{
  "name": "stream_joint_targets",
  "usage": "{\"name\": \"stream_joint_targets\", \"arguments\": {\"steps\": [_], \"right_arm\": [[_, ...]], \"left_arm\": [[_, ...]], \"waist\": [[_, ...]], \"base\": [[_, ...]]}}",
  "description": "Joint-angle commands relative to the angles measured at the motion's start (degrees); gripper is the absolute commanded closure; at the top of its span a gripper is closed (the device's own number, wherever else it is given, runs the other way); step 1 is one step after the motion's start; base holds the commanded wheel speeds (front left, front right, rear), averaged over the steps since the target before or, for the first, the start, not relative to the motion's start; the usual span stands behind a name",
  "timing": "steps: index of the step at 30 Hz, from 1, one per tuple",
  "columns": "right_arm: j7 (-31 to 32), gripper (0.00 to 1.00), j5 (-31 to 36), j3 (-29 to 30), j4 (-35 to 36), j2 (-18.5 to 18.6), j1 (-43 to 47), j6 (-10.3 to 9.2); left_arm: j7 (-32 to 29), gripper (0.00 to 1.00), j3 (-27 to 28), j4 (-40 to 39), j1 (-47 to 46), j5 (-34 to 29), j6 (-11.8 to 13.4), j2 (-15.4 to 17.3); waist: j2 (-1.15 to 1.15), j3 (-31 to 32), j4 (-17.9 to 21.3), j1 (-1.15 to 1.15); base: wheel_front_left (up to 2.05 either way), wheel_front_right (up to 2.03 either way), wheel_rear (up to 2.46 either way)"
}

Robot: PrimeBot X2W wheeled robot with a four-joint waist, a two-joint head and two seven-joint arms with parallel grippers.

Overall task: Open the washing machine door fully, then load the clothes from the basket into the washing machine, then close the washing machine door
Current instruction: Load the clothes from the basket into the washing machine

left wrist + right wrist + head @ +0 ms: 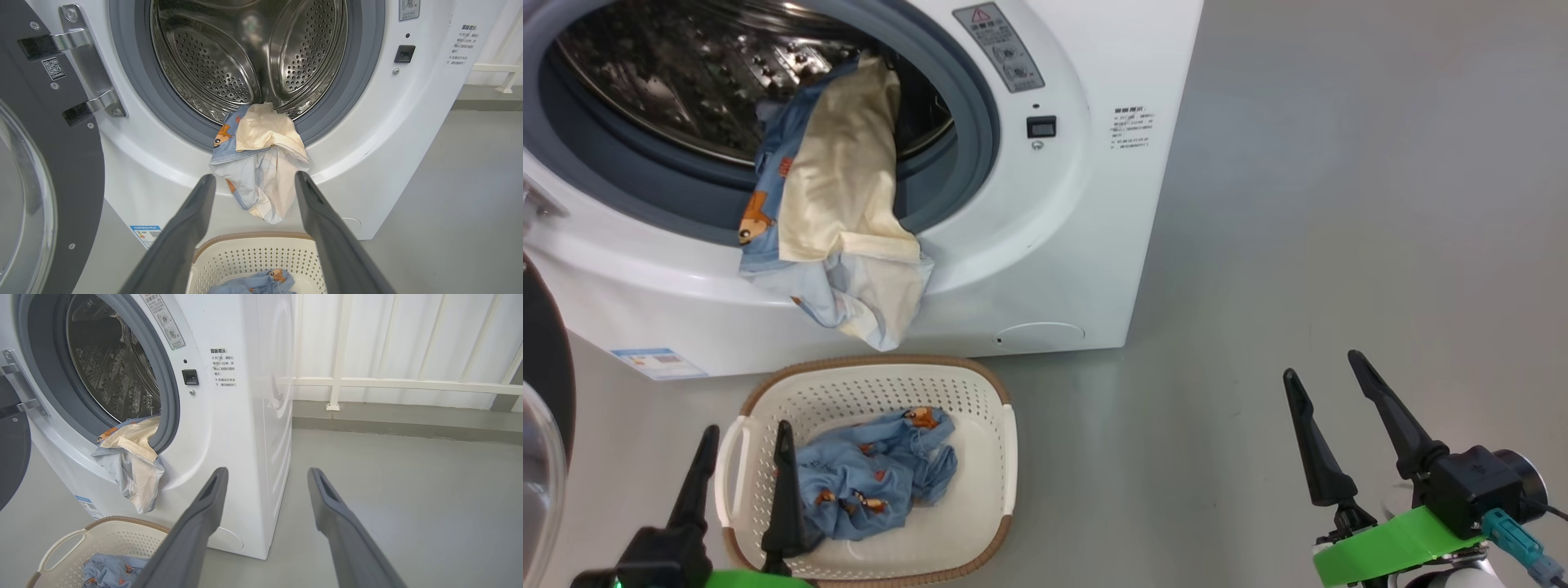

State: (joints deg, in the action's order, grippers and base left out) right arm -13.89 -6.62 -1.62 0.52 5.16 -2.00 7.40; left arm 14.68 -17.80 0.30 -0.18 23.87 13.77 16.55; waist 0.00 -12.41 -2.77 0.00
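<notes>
The white washing machine (1094, 245) has its door (45, 171) swung open to the left. A cream-yellow garment (845, 188) and a light blue printed piece (768, 204) hang over the grey seal, half out of the drum (245, 53), drooping toward the basket. The cream-white basket (992, 392) stands on the floor in front, with another light blue printed garment (874, 478) inside. My left gripper (743, 445) is open at the basket's near left rim, nothing between its fingers. My right gripper (1327, 380) is open over bare floor, right of the machine.
Grey floor (1339, 204) spreads to the right of the machine. A white railing (388, 381) runs along the wall behind it. The open door's glass window (539, 482) bulges at my far left, close to the left arm.
</notes>
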Motion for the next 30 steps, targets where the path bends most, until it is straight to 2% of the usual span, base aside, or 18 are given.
{"name": "stream_joint_targets", "arguments": {"steps": [1,12,13,16,18,30], "right_arm": [[-0.1,0.00,0.4,-1.7,1.8,0.1,-0.6,0.09],[-0.3,0.00,0.0,-2.1,2.7,0.2,-2.9,0.09],[-0.4,0.00,0.0,-2.3,2.8,0.2,-3.4,0.09],[-0.4,0.00,-0.1,-2.6,2.8,0.4,-4.0,0.09],[-0.6,0.00,-0.2,-2.8,2.9,0.5,-4.9,0.09],[-1.0,0.00,-1.0,-3.5,2.5,-0.3,-8.1,0.09]], "left_arm": [[0.0,0.00,2.0,-0.1,-3.1,0.4,-0.8,0.9],[-2.3,0.00,0.6,9.5,-13.2,2.9,-5.2,-0.4],[-2.4,0.00,0.3,12.8,-16.0,3.5,-6.5,-0.8],[-2.6,0.00,0.0,16.3,-19.1,4.0,-7.7,-1.4],[-2.4,0.00,0.0,21.9,-23.5,4.6,-9.4,-2.0],[-1.1,0.00,1.1,39.8,-38.0,5.4,-13.6,-1.5]], "waist": [[0.00,-0.8,0.1,0.00],[0.00,-5.7,0.9,0.00],[0.00,-6.8,1.2,0.00],[0.00,-8.0,1.6,0.00],[0.00,-9.7,2.6,0.00],[0.00,-16.4,7.5,0.00]], "base": [[0.00,0.00,0.00],[0.00,0.00,0.00],[0.00,0.00,0.00],[0.00,0.00,0.00],[0.00,0.00,0.00],[0.00,0.00,0.00]]}}
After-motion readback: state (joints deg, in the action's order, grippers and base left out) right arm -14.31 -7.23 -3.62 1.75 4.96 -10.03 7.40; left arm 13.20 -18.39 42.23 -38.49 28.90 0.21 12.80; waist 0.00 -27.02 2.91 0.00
